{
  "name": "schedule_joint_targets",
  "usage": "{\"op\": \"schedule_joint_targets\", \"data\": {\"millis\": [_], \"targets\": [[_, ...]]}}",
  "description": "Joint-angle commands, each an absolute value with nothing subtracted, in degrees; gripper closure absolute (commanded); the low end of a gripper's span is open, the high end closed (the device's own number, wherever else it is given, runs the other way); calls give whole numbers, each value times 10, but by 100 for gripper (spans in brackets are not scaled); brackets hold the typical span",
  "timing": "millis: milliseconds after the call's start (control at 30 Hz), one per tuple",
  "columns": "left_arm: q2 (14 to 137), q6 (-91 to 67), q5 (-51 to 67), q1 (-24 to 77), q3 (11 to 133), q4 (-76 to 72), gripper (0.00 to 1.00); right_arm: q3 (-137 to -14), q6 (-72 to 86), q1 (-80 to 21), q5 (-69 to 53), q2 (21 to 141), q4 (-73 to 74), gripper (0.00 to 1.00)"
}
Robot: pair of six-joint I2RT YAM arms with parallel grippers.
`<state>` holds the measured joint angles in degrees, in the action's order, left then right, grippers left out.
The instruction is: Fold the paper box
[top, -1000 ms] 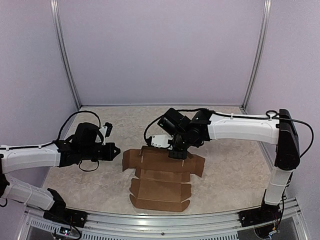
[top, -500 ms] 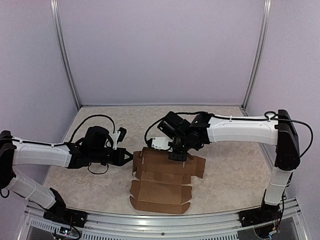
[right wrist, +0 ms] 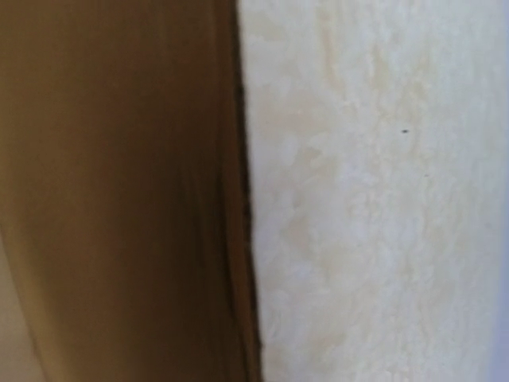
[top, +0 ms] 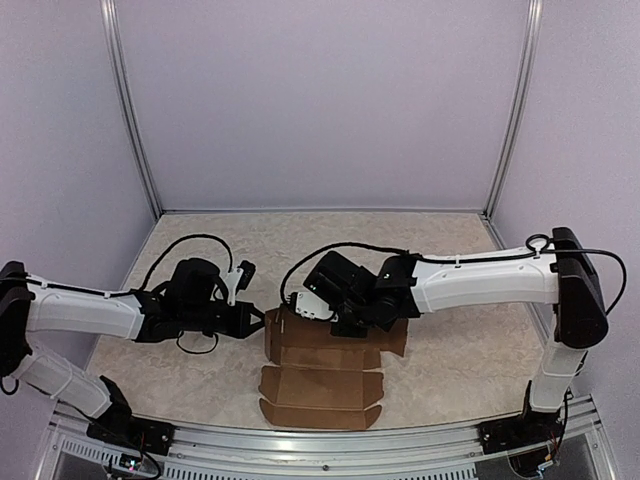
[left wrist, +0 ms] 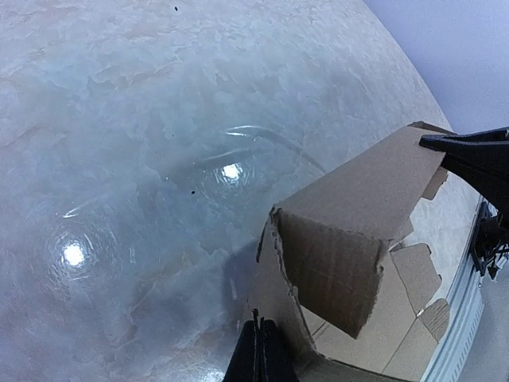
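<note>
- The paper box (top: 320,385) lies on the table (top: 450,360), between the two arms and toward the near edge. It is a partly folded brown die-cut sheet.
- It looks light and thin. It is stiff across its panels but bends readily along the scored creases. The surface is matte rather than slippery, and it would probably dent or tear at the tabs if pinched hard.
- The left gripper (top: 257,321) has its fingers pressed together into one narrow point and holds nothing. The tip sits at the sheet's left edge, right against the base of the lifted flap.
- That left flap (left wrist: 342,263) stands up off the table and is folded inward at a corner. Its torn-looking cut edge faces the left wrist camera.
- Best holds, as I judge it, are a flap's free edge close to its crease, or a closed tip pushing a panel from outside. The small tabs should be avoided.
- It is no container yet. The front panels lie open and flat, and nothing rests on or in them.
- The right gripper (top: 348,322) bears on the far middle panel with its jaws closed. Its own camera shows only blurred cardboard beside bare table.
</note>
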<state>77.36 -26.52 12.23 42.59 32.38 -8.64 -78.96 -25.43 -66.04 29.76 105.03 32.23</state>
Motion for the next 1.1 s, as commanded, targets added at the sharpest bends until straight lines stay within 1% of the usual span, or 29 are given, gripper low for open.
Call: {"op": "schedule_joint_targets", "data": {"millis": [0, 200, 533, 800, 1067], "targets": [[767, -267, 127, 436, 308, -106, 100, -769, -256, -681, 378, 1032, 269, 100], [759, -271, 127, 439, 296, -119, 100, -743, -275, -707, 452, 1042, 208, 100], [760, -265, 114, 439, 288, -128, 100, -697, -318, -733, 533, 1048, 101, 100], [760, -256, 88, 439, 285, -119, 100, -650, -352, -753, 578, 1055, 7, 100], [757, -254, 87, 439, 287, -118, 100, -633, -367, -759, 598, 1071, -28, 100]]}}
